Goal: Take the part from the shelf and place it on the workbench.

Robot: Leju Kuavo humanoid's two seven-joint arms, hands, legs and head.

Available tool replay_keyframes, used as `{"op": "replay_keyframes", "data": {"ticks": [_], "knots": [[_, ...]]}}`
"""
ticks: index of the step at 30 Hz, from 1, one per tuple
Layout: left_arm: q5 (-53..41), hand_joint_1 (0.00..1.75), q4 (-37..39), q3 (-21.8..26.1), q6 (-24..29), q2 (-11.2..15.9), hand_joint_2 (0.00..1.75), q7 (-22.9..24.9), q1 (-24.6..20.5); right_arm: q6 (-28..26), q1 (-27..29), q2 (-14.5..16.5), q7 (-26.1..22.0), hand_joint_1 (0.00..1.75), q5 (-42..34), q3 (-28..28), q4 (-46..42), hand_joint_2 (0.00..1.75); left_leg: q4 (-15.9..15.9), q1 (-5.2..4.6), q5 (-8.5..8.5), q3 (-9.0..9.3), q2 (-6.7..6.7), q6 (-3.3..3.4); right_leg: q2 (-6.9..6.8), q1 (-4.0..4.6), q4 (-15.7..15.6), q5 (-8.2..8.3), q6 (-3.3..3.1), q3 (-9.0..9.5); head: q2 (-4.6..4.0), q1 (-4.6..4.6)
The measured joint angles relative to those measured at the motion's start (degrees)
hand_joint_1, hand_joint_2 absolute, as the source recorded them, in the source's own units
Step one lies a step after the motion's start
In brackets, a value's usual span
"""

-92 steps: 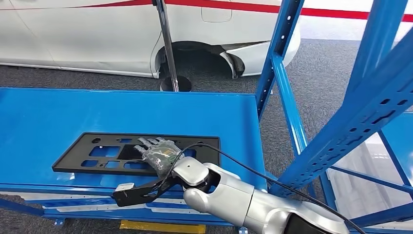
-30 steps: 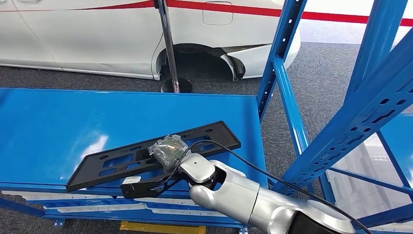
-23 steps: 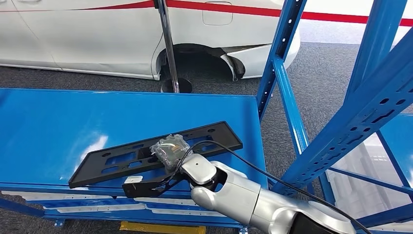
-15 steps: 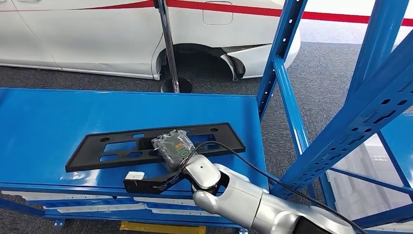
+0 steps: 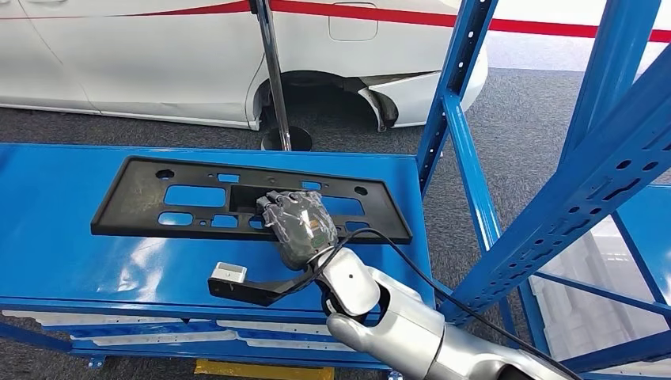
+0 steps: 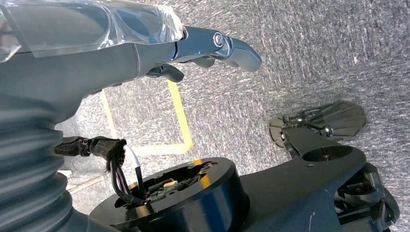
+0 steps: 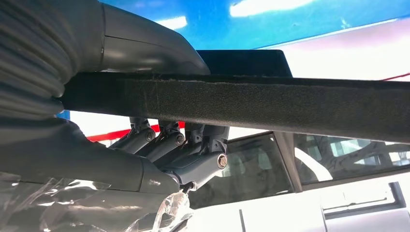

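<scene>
Head view: the right hand (image 5: 299,226) grips the black part (image 5: 198,207) by its near long edge, fingers curled over the top and thumb beneath, holding it lifted and tilted above the blue shelf (image 5: 71,253). Most of the plate reaches out beyond the fingers, so keep it level and carry it off slowly. The left hand (image 6: 159,46) hangs loosely spread, holding nothing.

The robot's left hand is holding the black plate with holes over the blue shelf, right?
Not quite: it is the right hand that holds the black plate over the blue shelf, as the head view shows. The left hand hangs over the floor.
</scene>
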Motion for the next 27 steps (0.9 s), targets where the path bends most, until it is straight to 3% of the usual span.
{"op": "replay_keyframes", "data": {"ticks": [8,15,17,20,21,22,23,25,27], "knots": [[-0.3,0.0,0.0,0.0,-0.2,0.0,1.75,-1.5,0.1,-0.1,0.7,-1.8,0.1,1.75,3.4,-1.2,-4.4,1.75,0.1,-0.07,-0.04,-0.03,0.01,0.04,0.0,-0.07,0.0,0.02,0.03,-0.01,0.0,0.0],[-0.7,0.0,0.0,0.0,-1.0,0.1,1.75,-1.4,0.1,0.1,1.2,-2.8,0.1,1.75,4.2,-1.7,-7.8,1.75,-0.3,-0.29,-0.03,0.16,0.06,0.7,-0.06,-0.62,0.0,-0.08,0.6,-0.01,0.0,-0.02],[-0.8,0.0,0.0,0.0,-1.0,0.1,1.75,-1.3,0.1,0.1,1.3,-3.0,0.1,1.75,4.2,-1.9,-8.5,1.75,-1.0,0.11,0.29,0.75,0.18,1.09,-0.13,-0.63,2.8,-1.81,0.91,-1.14,0.0,0.08],[-0.9,0.0,0.0,0.0,-1.0,0.0,1.75,-1.3,0.1,0.2,1.5,-3.4,0.1,1.75,4.2,-1.9,-9.1,1.75,-1.3,0.4,0.31,1.08,0.27,1.16,-0.18,-0.81,13.8,-6.8,1.37,-6.75,0.0,0.17],[-1.0,0.0,0.0,0.0,-1.0,0.0,1.75,-1.3,0.1,0.2,1.7,-3.6,0.1,1.75,4.2,-1.9,-9.1,1.75,-1.3,0.53,0.24,1.1,0.25,1.04,-0.19,-0.96,16.4,-7.33,1.51,-8.25,0.0,0.17],[-1.0,0.0,0.0,0.0,-1.0,0.0,1.75,-1.3,0.1,0.2,1.8,-3.8,0.1,1.75,4.1,-1.9,-9.2,1.75,-1.3,0.73,0.14,1.16,0.21,0.86,-0.2,-1.14,16.8,-6.71,1.66,-8.69,0.0,0.17],[-1.0,0.0,0.0,0.0,-1.0,0.0,1.75,-1.3,0.1,0.3,1.9,-3.9,0.1,1.75,4.1,-1.9,-9.3,1.75,-1.3,0.99,0.0,1.3,0.15,0.59,-0.21,-1.33,14.6,-5.0,1.81,-7.84,0.0,0.17],[-1.0,0.0,0.0,0.0,-1.0,0.1,1.75,-1.3,0.1,0.4,1.9,-4.1,0.1,1.75,4.1,-2.0,-9.4,1.75,-1.2,1.42,-0.32,1.7,0.05,-0.23,-0.17,-1.72,6.3,-0.84,2.24,-3.86,0.0,0.19],[-1.0,0.0,0.0,0.0,-1.0,0.2,1.75,-1.3,0.0,0.4,1.9,-4.2,0.1,1.75,4.1,-2.0,-9.7,1.75,-1.3,1.47,-0.48,1.86,0.0,-1.27,0.18,-1.6,0.9,0.97,1.91,-1.39,0.0,0.17]]}}
